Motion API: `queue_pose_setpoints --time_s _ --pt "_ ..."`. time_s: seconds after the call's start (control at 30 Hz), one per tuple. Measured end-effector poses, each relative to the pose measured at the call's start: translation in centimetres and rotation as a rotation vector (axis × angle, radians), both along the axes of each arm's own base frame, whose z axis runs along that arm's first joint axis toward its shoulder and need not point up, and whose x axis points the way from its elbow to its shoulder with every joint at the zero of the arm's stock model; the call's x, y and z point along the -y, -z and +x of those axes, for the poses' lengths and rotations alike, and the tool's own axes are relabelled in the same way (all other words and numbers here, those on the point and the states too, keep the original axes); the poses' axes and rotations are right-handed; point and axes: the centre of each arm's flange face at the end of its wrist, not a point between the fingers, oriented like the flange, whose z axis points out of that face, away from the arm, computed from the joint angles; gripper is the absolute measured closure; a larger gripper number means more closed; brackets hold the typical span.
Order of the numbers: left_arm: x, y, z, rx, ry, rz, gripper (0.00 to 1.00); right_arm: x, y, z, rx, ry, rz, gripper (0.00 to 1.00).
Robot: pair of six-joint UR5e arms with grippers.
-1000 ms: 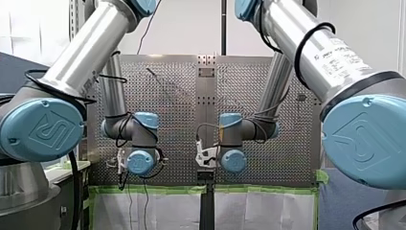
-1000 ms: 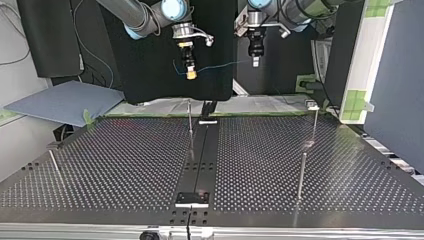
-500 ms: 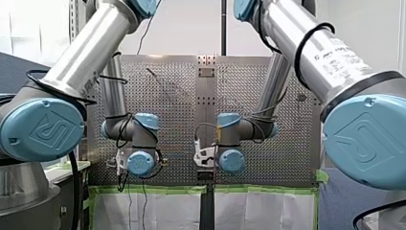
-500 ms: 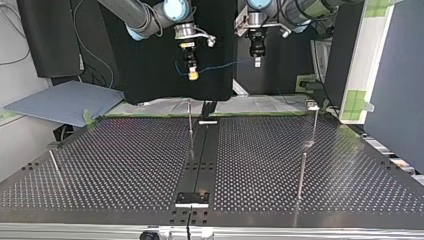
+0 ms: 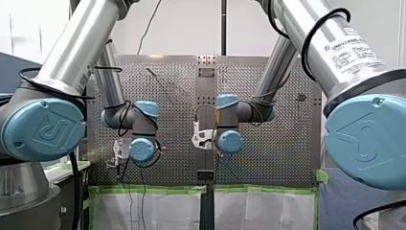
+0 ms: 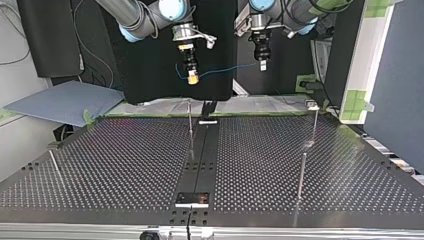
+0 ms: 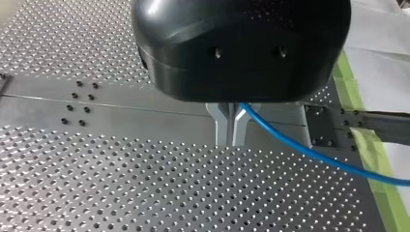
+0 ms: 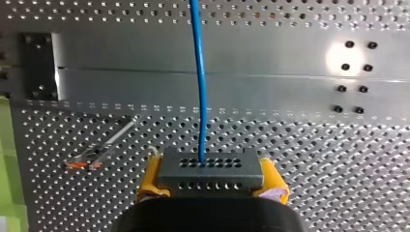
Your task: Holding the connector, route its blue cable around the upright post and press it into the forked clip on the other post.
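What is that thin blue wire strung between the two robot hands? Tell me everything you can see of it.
The blue cable is a thin, smooth, plastic-looking cord, hanging in the air clear of the table. One end enters a hole in the dark grey connector, clamped between the yellow pads of my right gripper. From there it runs, nearly straight, to my left gripper, whose metal fingers seem shut on it.
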Motion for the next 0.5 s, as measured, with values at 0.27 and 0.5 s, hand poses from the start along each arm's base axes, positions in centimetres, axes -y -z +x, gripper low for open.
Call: queue_pose_setpoints --time_s 0.27,0.5 --pt "-0.5 -2.2 0.1 0.003 -0.027 0.001 0.92 0.0 -3.3 0.0 0.007 -0.034 -0.001 1.00" --pt "-0.9 -4.2 0.4 0.010 -0.046 -0.003 0.92 0.4 -7.5 0.7 0.035 -0.061 -0.035 1.00"
